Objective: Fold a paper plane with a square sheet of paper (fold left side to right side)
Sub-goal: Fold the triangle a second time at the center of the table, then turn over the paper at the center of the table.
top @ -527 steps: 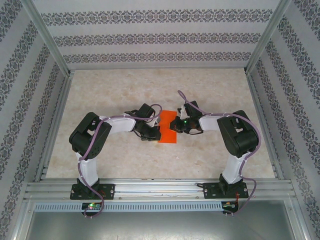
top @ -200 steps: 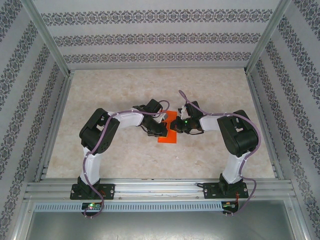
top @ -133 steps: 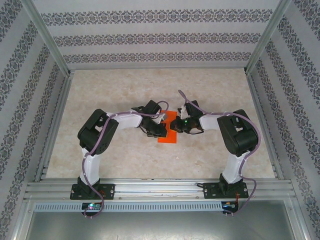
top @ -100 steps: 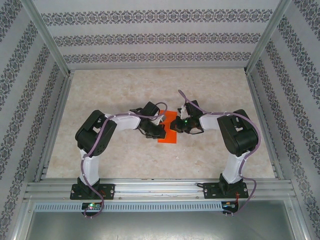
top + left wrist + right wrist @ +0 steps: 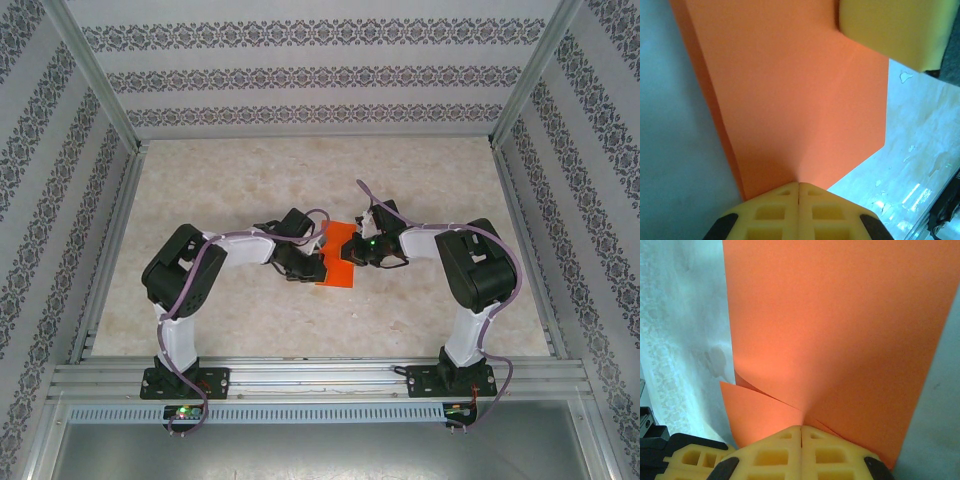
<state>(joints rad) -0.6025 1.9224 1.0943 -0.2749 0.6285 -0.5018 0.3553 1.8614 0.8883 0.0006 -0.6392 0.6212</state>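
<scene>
The square sheet of paper (image 5: pixel 336 276) lies folded into a narrow orange-red strip at the table's middle, between the two wrists. My left gripper (image 5: pixel 317 266) is shut, its tips set against the paper's left part; in the left wrist view the orange sheet (image 5: pixel 790 90) spreads out from the closed tips (image 5: pixel 799 186). My right gripper (image 5: pixel 351 252) is shut too, tips on the paper's right side (image 5: pixel 801 429). There two orange layers (image 5: pixel 840 315) meet at the tips, and one flap (image 5: pixel 757 412) lifts slightly. I cannot tell whether either gripper pinches the paper.
The pale marbled table (image 5: pixel 250 180) is walled by patterned panels on three sides, with a metal rail (image 5: pixel 320 378) along the near edge. A finger of the right gripper (image 5: pixel 890 30) shows in the left wrist view.
My left gripper has slid back to the left and slightly nearer along the paper after reaching further right a second ago. The right gripper and the paper stay put.
</scene>
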